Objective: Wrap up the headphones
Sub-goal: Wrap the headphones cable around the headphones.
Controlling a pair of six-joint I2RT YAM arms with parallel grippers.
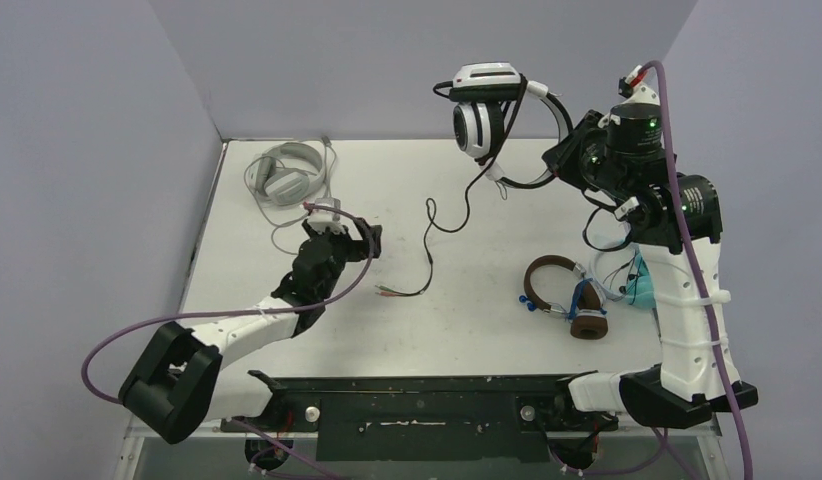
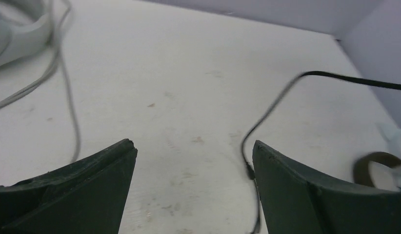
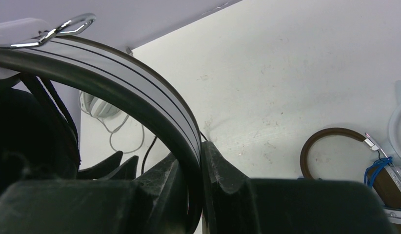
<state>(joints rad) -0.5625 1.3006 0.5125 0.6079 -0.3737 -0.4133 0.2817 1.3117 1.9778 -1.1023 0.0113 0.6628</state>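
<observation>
Lilac walls (image 1: 387,60) on three sides, white table (image 1: 467,340) below.

We note the right gripper (image 3: 201,161) clamped on the band (image 3: 140,83) of the black-and-white headset (image 1: 490,78), holding it in the air over the far right part of the table. The wrist view shows the band pinched edge-on between the two fingers. Its black cable (image 1: 432,235) drops from the ear cup (image 1: 475,135) onto the middle of the table, and the free end lies loose toward the near edge.

The left gripper (image 2: 193,146) hovers low over the table, left of centre, jaws well apart with nothing between them. The cable runs just beside its right finger, not inside the gap.

Others: grey headset (image 1: 287,175) by the far left corner, brown headset (image 1: 567,290) with blue cable near the right edge, teal headset (image 1: 642,285) mostly hidden behind the right arm (image 1: 687,290).

Handling, our judgement — the headset looks light, with a stiff, springy band of smooth plastic, so an edge-on pinch could let it swivel. The ear cups sit on hinges and would likely swing. The cable is thin, limp and probably slippery, and a loose coil would spring open unless tension is held on it.

We would take the cable across the finger pads a little above where it meets the table — not at the cup end, where a hard pull could strain the joint. The hold high on the band looks adequate.
</observation>
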